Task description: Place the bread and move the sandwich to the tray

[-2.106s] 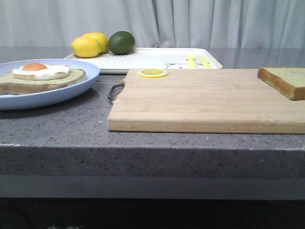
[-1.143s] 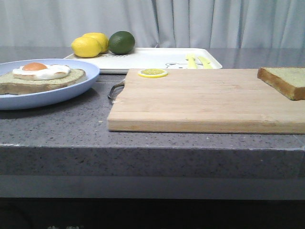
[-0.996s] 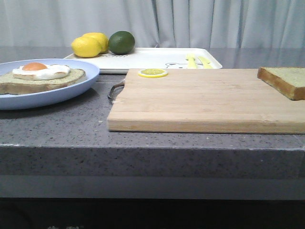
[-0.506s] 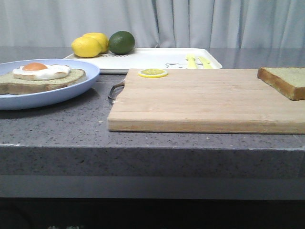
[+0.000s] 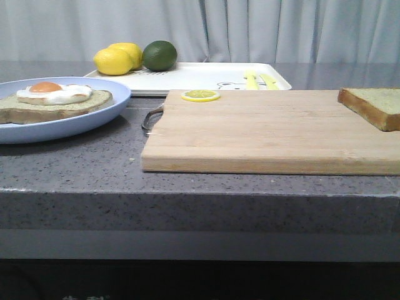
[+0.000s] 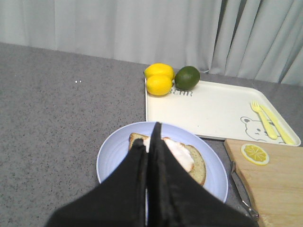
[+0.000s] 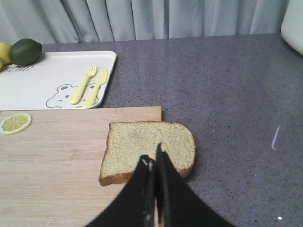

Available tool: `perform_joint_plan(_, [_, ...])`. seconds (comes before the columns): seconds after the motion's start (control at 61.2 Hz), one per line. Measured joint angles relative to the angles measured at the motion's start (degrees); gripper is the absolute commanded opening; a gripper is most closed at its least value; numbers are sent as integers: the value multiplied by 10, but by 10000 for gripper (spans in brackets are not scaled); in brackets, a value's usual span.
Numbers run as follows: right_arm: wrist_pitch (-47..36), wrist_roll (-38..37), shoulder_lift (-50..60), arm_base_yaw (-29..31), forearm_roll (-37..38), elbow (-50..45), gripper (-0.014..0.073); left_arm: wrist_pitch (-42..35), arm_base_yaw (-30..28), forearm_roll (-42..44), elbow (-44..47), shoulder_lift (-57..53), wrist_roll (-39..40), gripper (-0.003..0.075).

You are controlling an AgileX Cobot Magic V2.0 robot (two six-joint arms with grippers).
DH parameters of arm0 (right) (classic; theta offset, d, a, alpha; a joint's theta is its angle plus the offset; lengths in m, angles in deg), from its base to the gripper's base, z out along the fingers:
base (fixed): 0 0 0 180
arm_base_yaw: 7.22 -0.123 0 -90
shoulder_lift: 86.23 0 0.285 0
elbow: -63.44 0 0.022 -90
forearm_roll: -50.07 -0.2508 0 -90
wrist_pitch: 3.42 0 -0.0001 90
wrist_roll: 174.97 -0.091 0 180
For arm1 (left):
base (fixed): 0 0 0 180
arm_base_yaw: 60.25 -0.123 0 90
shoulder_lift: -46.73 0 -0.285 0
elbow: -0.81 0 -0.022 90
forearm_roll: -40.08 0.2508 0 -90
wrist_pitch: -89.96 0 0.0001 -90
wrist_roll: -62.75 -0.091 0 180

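The sandwich (image 5: 56,100), brown-crusted bread with a fried egg on top, lies on a pale blue plate (image 5: 94,122) at the left. The plain bread (image 5: 375,105) rests at the far right, half on the wooden cutting board (image 5: 262,131). The white tray (image 5: 200,75) sits behind the board. Neither gripper shows in the front view. In the left wrist view my left gripper (image 6: 150,137) is shut and empty, hovering over the sandwich (image 6: 189,158). In the right wrist view my right gripper (image 7: 152,160) is shut and empty above the bread (image 7: 142,142).
Two lemons (image 5: 115,60) and an avocado (image 5: 159,55) occupy the tray's left end; a yellow fork and knife (image 7: 89,85) lie by its bear print. A lemon slice (image 5: 200,95) sits on the board's far left corner. A white object (image 7: 293,19) stands at the far right.
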Motion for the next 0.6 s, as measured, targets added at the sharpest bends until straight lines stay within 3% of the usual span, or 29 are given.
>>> perform_joint_plan(0.212, [17,0,-4,0,0,-7,-65,6,0,6,1,31,0,-15])
perform_joint_plan(0.31, [31,0,-10,0,0,-7,-23,8,0,19,2,38,0,71])
perform_joint_plan(0.376, [47,0,-18,0,0,-7,69,8,0,26,2,40,0,190])
perform_joint_plan(0.49, [74,0,-33,0,0,-8,328,8,0,32,3,43,0,408])
perform_joint_plan(0.555, [86,0,-40,0,0,-9,472,8,0,32,4,43,0,468])
perform_joint_plan(0.604, [93,0,-44,0,0,-9,536,8,0,34,4,43,0,470])
